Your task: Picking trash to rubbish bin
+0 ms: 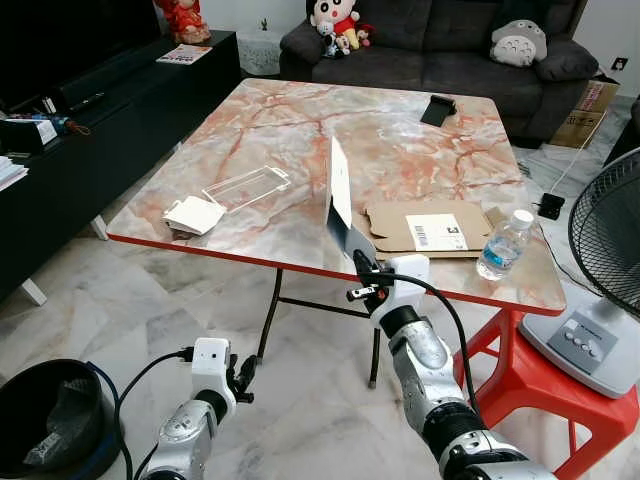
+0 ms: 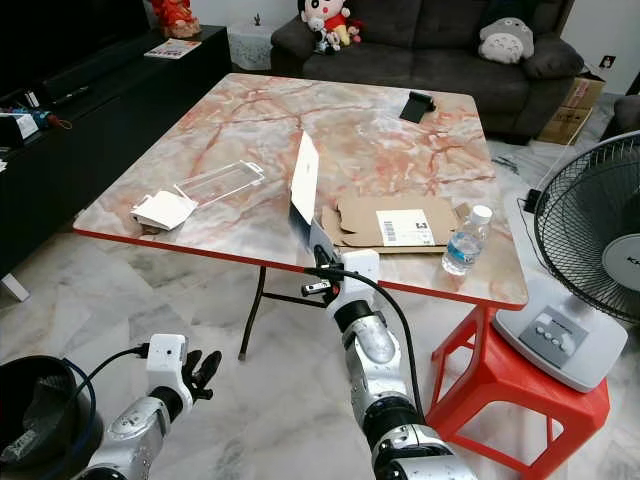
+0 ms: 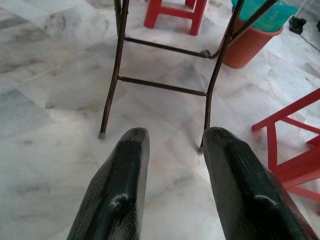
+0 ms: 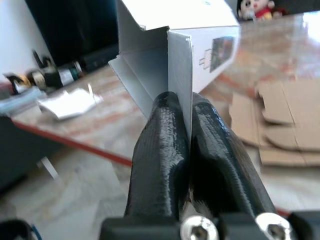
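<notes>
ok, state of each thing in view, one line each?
right tool: shut on white box, raised near the table's front edge
white box: open, held upright on edge
left tool: open, empty, low over the floor
cardboard mailer: flattened, lying on the table
water bottle: upright, capped
clear plastic tray: lying flat
fan: standing on the red stool; cannot tell if running
rubbish bin: open, black liner

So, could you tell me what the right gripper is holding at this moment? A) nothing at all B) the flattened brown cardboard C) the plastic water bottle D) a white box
D: the right gripper has its black fingers pinched on a flap of the white box, lifted at the table's near edge.
</notes>
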